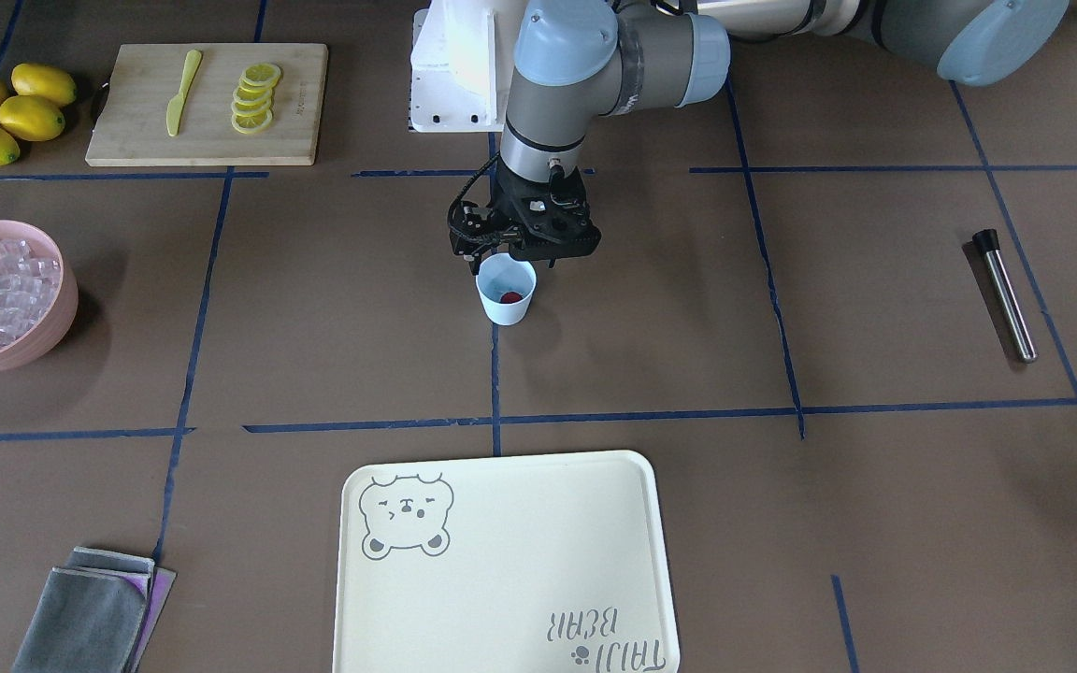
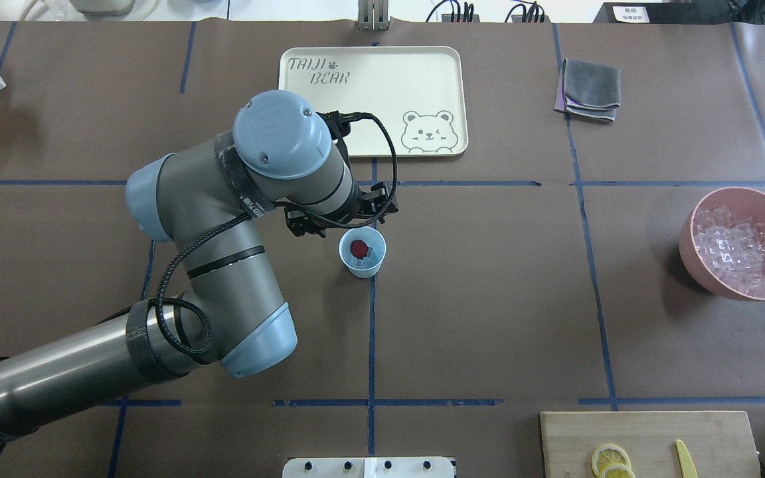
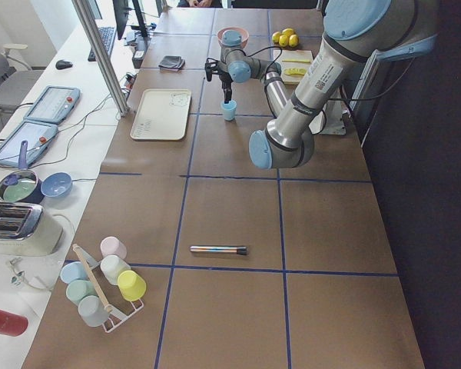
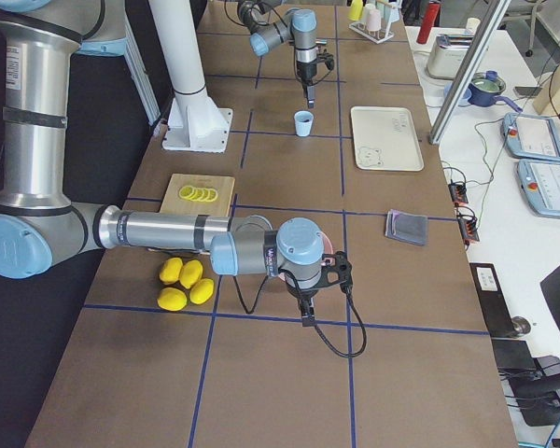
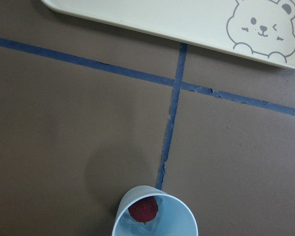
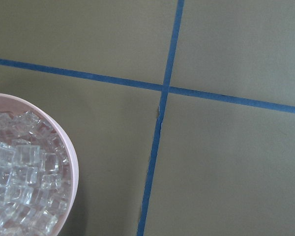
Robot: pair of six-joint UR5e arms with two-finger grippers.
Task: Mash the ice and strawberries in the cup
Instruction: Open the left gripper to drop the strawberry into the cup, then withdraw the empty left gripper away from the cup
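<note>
I am reading places off the overhead view, clockwise from the cup (image 2: 362,252), which is standing upright at the middle of the surface (image 2: 489,299) on a blue tape line. The strawberry (image 2: 358,248) is lying inside it on the bottom. Something pale is showing beside the berry, but I cannot tell whether it is ice.

The left gripper (image 1: 518,248) is hanging just above the cup at about eleven o'clock, pointing straight down and not touching it as far as I can see. Its own wrist camera is showing no fingers, but they are wide apart.

The ice (image 2: 741,249) is sitting heaped in the pink bowl (image 2: 691,262) at three o'clock, well apart from the cup. The right gripper (image 4: 306,317) is hovering beside that bowl. I am seeing it only from the side camera, and it is open too.

The tray (image 2: 382,126) is lying at twelve o'clock, the folded cloth (image 2: 592,89) at two, and the cutting board (image 2: 648,438) with lemon slices at four. A metal rod (image 1: 1006,294) with a black tip is lying flat out at nine o'clock. Whole lemons (image 1: 10,112) are resting just beside the board.
</note>
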